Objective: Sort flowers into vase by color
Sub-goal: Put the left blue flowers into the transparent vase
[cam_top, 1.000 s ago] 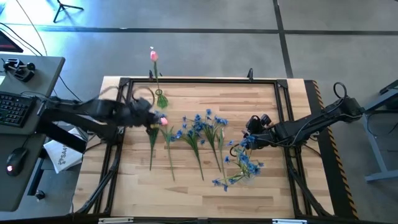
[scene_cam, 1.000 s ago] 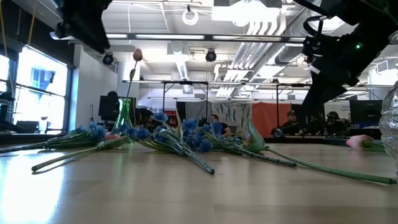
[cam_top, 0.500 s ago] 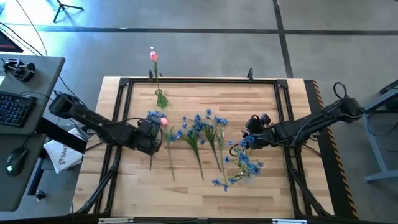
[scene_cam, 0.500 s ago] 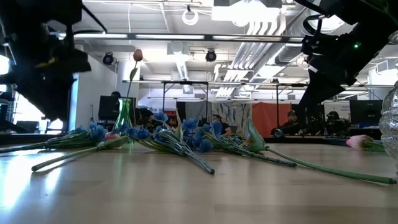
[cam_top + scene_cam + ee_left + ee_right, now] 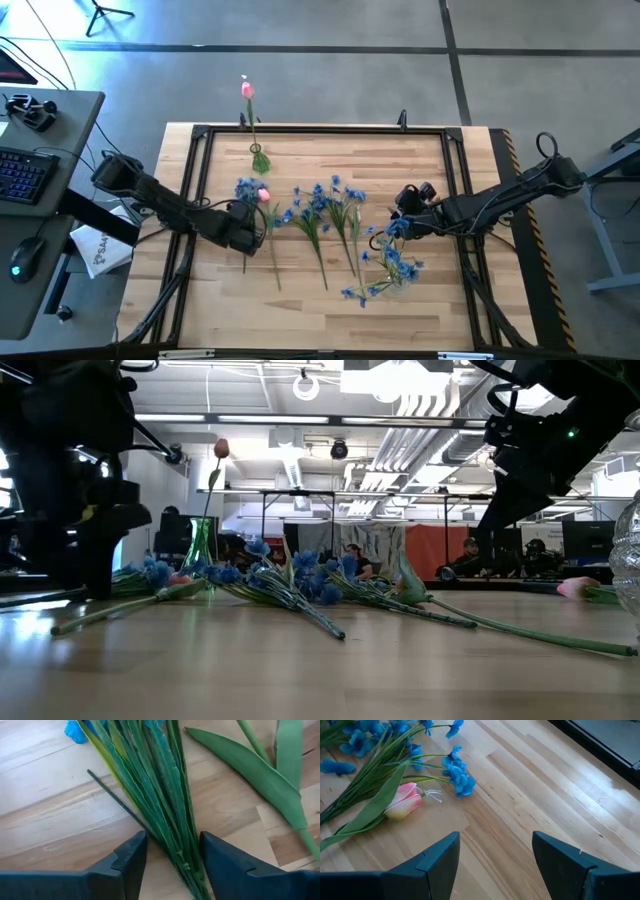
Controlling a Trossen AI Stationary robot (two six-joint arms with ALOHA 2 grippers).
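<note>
Both claws gape: left claw (image 5: 170, 862) straddles a blue spray's stems (image 5: 160, 805), right claw (image 5: 495, 865) over bare wood.

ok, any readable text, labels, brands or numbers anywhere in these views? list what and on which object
Nothing fully legible.
White sheet beside the table's left edge: dark print on it, too small and blurred to read.
Keyboard on the side desk: key legends too small to read.
Signs in the room behind the table, low view: none legible.
Flowers, green vase, left gripper, right gripper: no markings visible.
</note>
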